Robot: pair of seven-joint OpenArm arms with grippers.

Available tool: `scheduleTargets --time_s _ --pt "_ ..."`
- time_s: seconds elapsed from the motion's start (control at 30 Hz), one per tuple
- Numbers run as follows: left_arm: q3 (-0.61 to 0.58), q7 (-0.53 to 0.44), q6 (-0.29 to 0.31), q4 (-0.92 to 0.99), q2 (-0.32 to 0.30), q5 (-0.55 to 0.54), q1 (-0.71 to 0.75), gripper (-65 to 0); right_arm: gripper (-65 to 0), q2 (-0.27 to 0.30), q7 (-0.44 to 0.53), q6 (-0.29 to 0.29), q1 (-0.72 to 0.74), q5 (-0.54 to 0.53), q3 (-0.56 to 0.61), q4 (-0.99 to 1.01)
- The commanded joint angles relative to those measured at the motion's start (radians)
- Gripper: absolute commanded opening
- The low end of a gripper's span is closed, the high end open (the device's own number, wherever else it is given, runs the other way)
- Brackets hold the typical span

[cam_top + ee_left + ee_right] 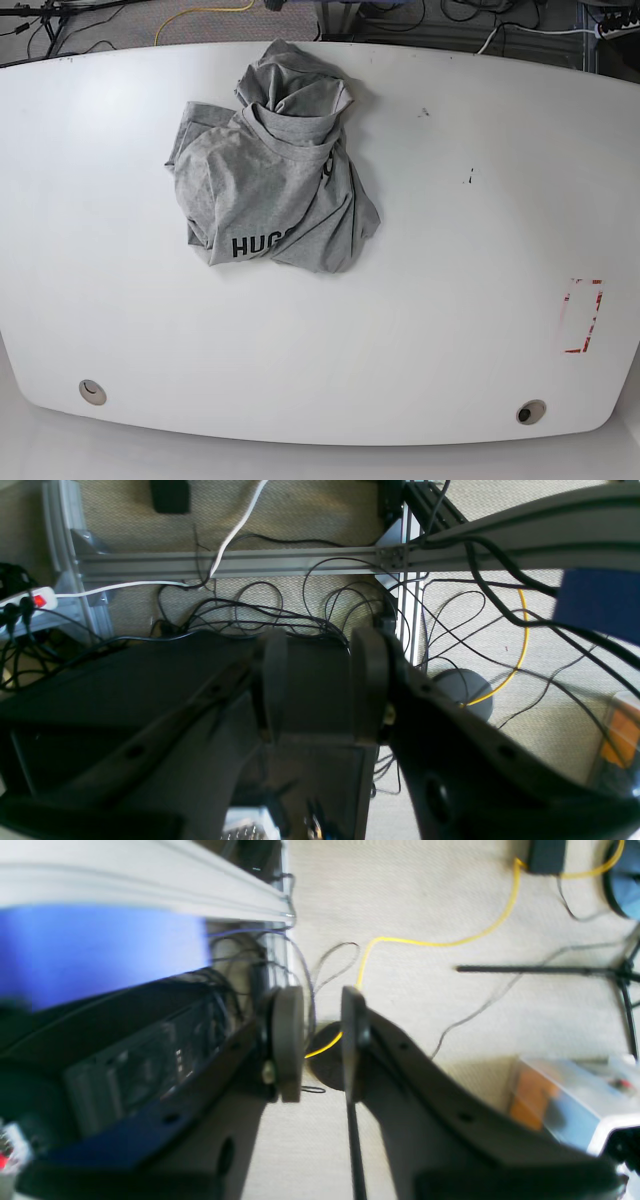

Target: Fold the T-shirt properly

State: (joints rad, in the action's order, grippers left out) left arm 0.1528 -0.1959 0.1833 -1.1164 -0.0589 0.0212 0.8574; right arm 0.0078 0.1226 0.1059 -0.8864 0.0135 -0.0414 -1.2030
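Observation:
A grey T-shirt [272,170] with black lettering lies crumpled in a heap on the white table [420,300], at the back, left of the middle. Neither arm shows in the base view. My left gripper [320,685] is open and empty, hanging off the table over the floor and cables. My right gripper [322,1040] is open and empty too, also over the floor beside the table frame. The T-shirt does not show in either wrist view.
Red tape marks [583,315] sit near the table's right edge. Two round holes [92,391] [529,411] sit near the front edge. On the floor are a yellow cable [435,942], black cables [280,615], a power strip [30,602] and an aluminium frame [240,562].

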Motion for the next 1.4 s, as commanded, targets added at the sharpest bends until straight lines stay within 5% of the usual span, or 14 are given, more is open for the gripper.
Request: scheduleTargets --time_s 0.0,0.83,1.37 --pt "0.001 -0.015 0.005 -0.083 0.004 -0.002 0.072 -45.1 -52.5 -0.002 0.010 -0.005 -0.058 -0.004 0.004 -0.071" --pt "0.009 -0.015 0.003 -0.789 0.008 -0.043 0.487 -45.1 -52.5 0.037 0.009 -0.007 -0.409 -0.010 -0.039 -0.720" --pt "0.032 -0.038 0.005 -0.902 0.001 -0.053 0.403 -44.6 -51.8 0.039 0.010 -0.004 -0.307 -0.008 -0.108 -0.829"
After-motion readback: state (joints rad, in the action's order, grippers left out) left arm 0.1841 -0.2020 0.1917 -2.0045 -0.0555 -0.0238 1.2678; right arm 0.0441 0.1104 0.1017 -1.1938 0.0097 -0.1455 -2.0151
